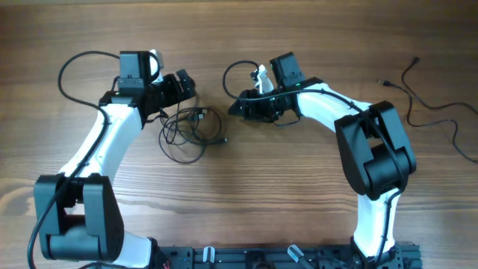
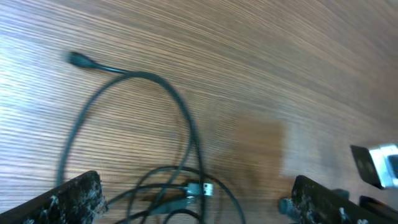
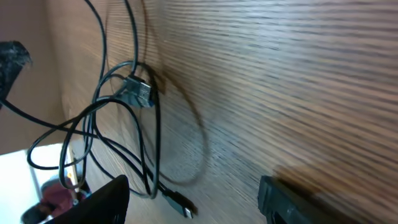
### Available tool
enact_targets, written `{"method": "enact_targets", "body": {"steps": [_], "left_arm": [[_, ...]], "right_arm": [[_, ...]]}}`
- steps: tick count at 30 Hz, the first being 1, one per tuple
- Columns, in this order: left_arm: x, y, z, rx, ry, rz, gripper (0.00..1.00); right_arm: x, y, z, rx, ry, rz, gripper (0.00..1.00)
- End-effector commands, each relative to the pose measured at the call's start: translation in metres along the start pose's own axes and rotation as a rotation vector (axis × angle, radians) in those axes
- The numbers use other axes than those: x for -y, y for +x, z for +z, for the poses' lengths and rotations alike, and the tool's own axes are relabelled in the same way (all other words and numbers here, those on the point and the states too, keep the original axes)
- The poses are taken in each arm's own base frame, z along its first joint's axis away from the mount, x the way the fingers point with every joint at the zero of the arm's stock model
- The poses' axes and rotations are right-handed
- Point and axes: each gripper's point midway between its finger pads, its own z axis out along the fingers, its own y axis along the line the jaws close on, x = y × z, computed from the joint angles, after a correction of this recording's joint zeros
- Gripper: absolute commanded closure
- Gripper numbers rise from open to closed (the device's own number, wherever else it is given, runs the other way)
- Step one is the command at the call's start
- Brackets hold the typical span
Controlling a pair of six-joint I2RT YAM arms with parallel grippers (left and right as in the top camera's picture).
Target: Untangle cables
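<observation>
far right overhead, loose cable (image 1: 409, 112), wrist views, bunched cables (image 2: 198, 188)

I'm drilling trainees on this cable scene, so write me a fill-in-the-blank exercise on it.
1. The bunched cables rest on a ___ table.
2. The left gripper over them is ___.
3. A separate cable lies by the ___ arm.
4. The right gripper holds ___.
Missing words: wooden; open; right; nothing.
</observation>
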Motion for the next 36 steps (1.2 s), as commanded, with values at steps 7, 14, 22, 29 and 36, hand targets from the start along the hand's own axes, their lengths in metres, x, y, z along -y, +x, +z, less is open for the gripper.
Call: {"method": "enact_targets", "body": {"steps": [7,14,22,29,36], "left_arm": [[0.002,0.016,0.016,-0.038,-0.013,0.03,0.4],[-0.005,0.02,0.038,-0.055,-0.024,0.026,0.96],[0.091,-0.061,-0.107,0.305,0.256,0.141,0.96],[0.132,-0.069,-0.255,0.634,0.401,0.25,0.96],[0.116,-0.043,-0.231,0.502,0.325,0.317,0.96]], "right_arm": [[0.003,0.007,0.02,-0.006,0.066,-0.054,0.32],[0.009,0.0,0.02,0.03,0.11,-0.065,0.33],[0.01,-0.001,0.02,0.034,0.114,-0.068,0.35],[0.009,-0.001,0.003,-0.003,0.009,-0.075,0.34],[-0.055,-0.006,-0.058,-0.06,-0.554,-0.184,0.34]]}}
